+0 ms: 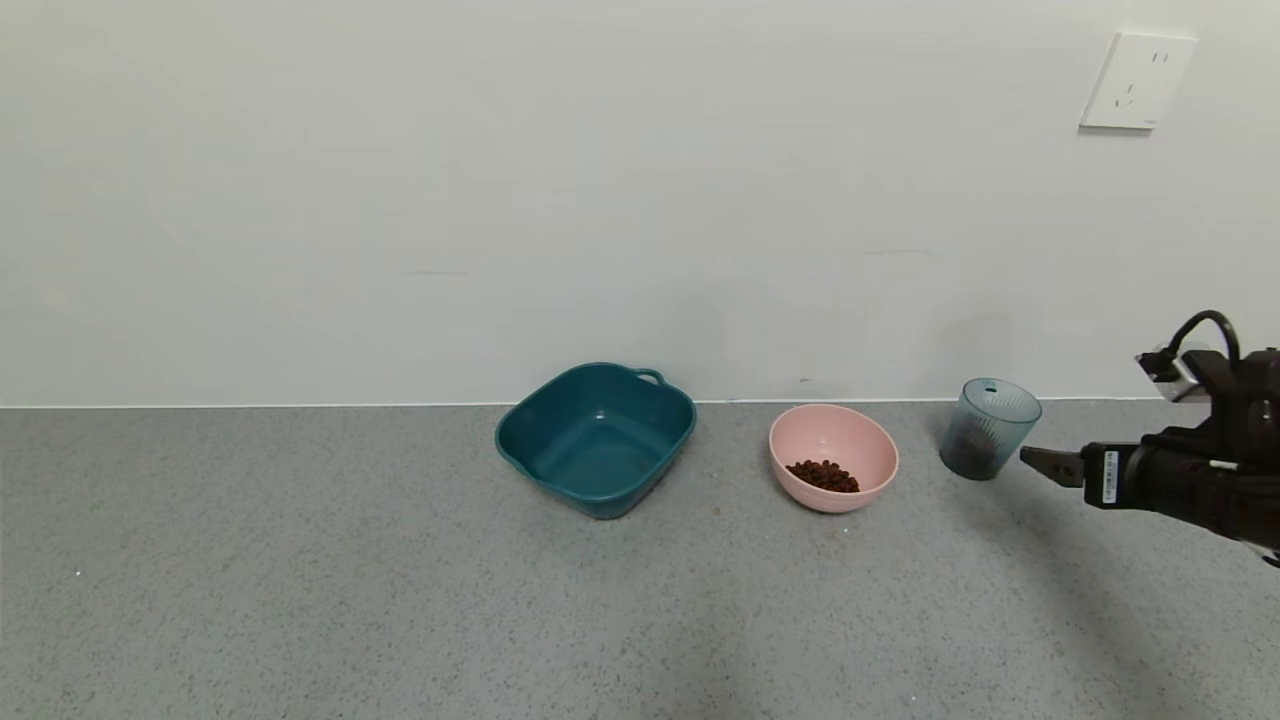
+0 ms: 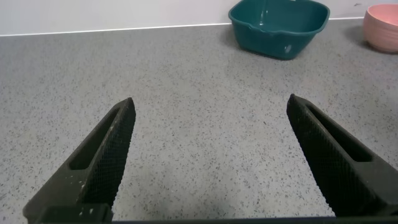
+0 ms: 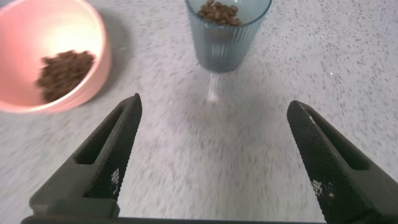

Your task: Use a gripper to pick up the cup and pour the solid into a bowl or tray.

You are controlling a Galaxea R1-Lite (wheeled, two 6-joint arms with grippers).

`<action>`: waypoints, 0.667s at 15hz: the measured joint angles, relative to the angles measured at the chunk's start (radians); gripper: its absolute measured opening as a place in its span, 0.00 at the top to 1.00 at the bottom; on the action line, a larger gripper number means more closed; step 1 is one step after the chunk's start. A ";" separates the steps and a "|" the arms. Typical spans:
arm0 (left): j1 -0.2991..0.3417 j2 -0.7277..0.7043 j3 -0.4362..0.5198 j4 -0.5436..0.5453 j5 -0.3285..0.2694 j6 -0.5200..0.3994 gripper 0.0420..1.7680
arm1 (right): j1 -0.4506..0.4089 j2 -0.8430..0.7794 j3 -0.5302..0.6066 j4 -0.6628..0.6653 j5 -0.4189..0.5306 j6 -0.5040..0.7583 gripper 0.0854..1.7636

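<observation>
The ribbed blue-grey cup stands upright on the grey counter near the wall, right of the pink bowl. Brown pellets lie in the bowl. In the right wrist view the cup holds brown pellets and the bowl with pellets is beside it. My right gripper is open and empty, just right of the cup and apart from it; its jaws stand wide. My left gripper is open and empty over bare counter, out of the head view.
A dark teal squarish basin with handles stands empty left of the bowl, also in the left wrist view. A white wall runs behind the counter with a socket at upper right. Grey counter stretches in front.
</observation>
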 joint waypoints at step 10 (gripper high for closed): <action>0.000 0.000 0.000 0.000 0.000 0.000 0.01 | 0.008 -0.622 0.111 0.417 0.117 -0.021 0.04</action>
